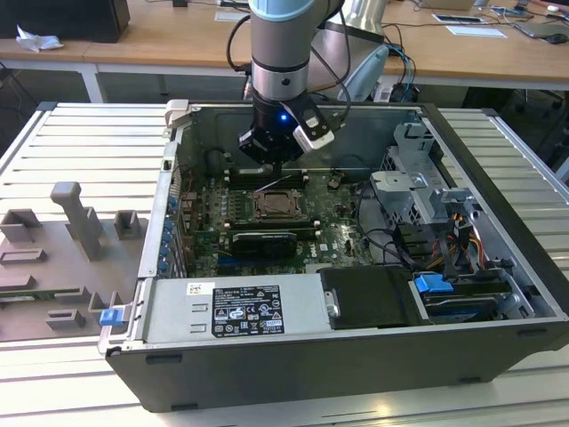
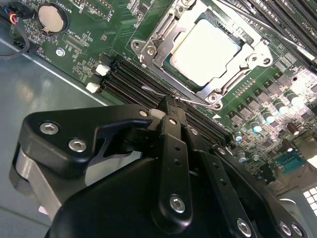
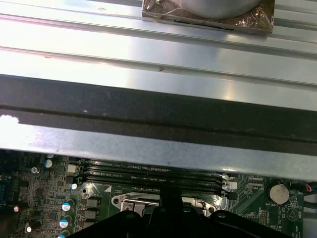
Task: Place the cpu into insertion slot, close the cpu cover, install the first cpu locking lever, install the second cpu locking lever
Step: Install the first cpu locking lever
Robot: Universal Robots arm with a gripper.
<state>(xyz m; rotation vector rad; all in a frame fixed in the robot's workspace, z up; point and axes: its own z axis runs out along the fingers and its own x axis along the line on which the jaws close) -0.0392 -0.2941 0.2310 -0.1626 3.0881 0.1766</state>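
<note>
Seeing cpu [image 2: 205,47] seated in insertion slot [image 2: 141,48], cpu cover [image 2: 250,49] down flat around it. Reading gripper [image 2: 171,101] as pinched closed, tip just beside slot's edge, at thin wire locking lever [image 2: 153,89] lying along that edge. Can't tell whether lever is actually gripped. Spotting memory slots [image 2: 129,79] right beside slot, same side.

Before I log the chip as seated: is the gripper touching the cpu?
Apart. In the second wrist view the cpu lies with its face bare inside the cpu cover; the gripper ends short of it, by the cover's rim.
</note>
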